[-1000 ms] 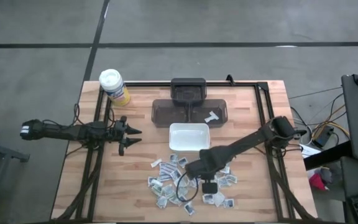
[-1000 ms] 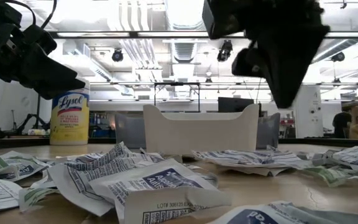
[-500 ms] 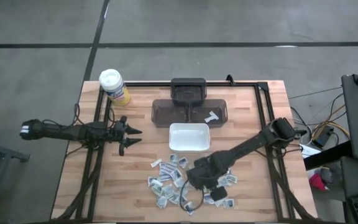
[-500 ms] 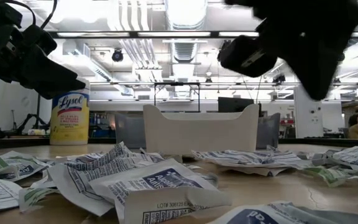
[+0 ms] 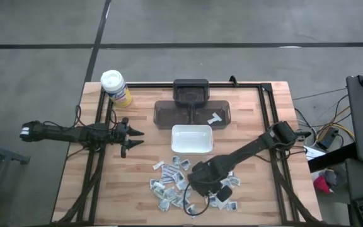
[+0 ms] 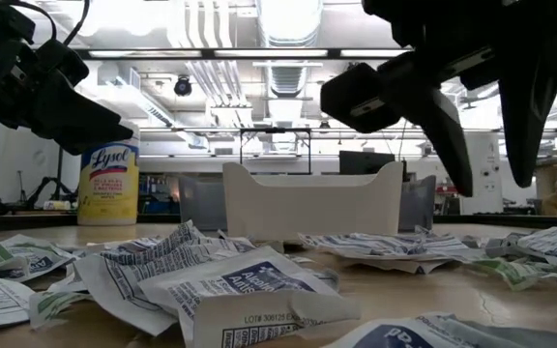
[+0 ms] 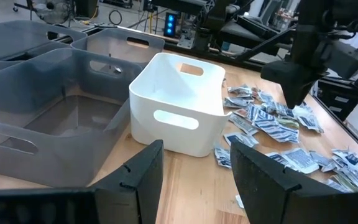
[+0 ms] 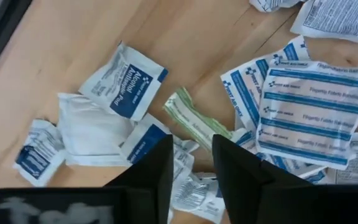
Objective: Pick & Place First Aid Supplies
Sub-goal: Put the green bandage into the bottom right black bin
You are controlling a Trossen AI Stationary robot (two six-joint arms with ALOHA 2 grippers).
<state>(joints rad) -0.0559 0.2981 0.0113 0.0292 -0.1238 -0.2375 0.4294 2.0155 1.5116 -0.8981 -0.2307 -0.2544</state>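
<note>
The right gripper has swung from the middle of the packets toward the lower edge of the pile, and its fingers, shut a second ago, now stand apart, pointing down.

The table is showing pale wood planks with a visible grain and a matt finish. The first aid packets are looking like thin, creased paper or foil-backed wrappers, slightly glossy, white with blue print; one greenish packet is lying crumpled among them. The white tray is appearing as smooth, matt moulded plastic, and the grey bins beside it as smooth, faintly translucent plastic. The wipes canister is wearing a glossy yellow printed label under a white plastic lid. The right gripper's fingers are looking like dull, dark plastic.
</note>
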